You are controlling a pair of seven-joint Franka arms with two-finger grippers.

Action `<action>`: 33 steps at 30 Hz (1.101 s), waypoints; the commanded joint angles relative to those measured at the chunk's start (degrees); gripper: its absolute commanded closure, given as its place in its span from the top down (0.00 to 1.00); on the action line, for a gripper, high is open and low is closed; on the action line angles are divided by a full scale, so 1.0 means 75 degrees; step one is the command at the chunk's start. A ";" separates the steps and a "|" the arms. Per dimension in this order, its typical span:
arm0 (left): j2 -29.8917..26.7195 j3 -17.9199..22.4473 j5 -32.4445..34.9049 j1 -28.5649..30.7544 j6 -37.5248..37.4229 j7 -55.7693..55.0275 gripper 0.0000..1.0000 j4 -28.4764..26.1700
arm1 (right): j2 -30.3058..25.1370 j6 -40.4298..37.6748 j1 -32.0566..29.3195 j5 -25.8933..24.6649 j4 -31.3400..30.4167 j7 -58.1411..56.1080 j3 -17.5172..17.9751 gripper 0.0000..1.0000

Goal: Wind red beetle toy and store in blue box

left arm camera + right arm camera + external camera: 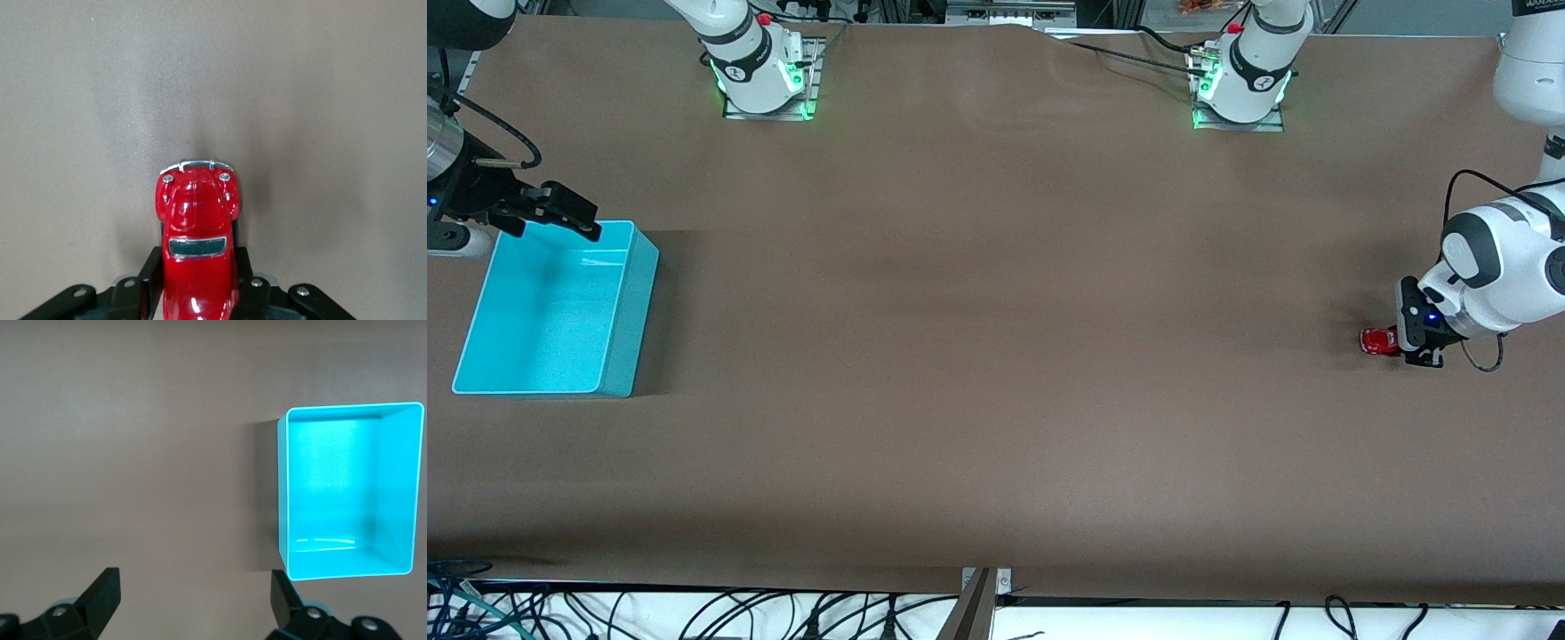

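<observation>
The red beetle toy (1376, 340) is a tiny glossy car at the left arm's end of the table. My left gripper (1398, 343) is shut on it from the rear, low at the table surface. In the left wrist view the toy (197, 220) sits between the two black fingers (151, 270), its nose pointing away from the wrist. The blue box (630, 293) stands empty at the right arm's end. My right gripper (576, 217) hangs open and empty over the box's edge nearest the robots' bases. The right wrist view shows the box (333, 473) beside the open gripper (193, 583).
The brown table (996, 356) stretches between the box and the toy. Both arm bases (760, 71) stand at the table's edge farthest from the front camera. Cables (694, 613) lie below the table's front edge.
</observation>
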 commanded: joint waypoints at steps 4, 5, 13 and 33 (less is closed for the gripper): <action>0.0755 0.0204 0.0140 0.0129 0.0062 0.0284 0.13 -0.0070 | -0.0045 -0.0132 0.0006 0.0010 0.0104 -0.0016 0.0017 1.00; 0.0755 0.0204 0.0140 0.0128 0.0062 0.0284 0.14 -0.0070 | -0.0045 -0.0132 0.0006 0.0022 0.0104 -0.0016 0.0017 1.00; 0.0685 0.0192 0.0058 0.0140 0.0062 0.0260 1.00 -0.0070 | -0.0045 -0.0132 0.0006 0.0010 0.0104 -0.0016 0.0017 1.00; 0.0520 0.0192 0.0023 0.0082 0.0062 0.0166 1.00 0.0047 | -0.0045 -0.0132 0.0006 0.0022 0.0104 -0.0016 0.0017 1.00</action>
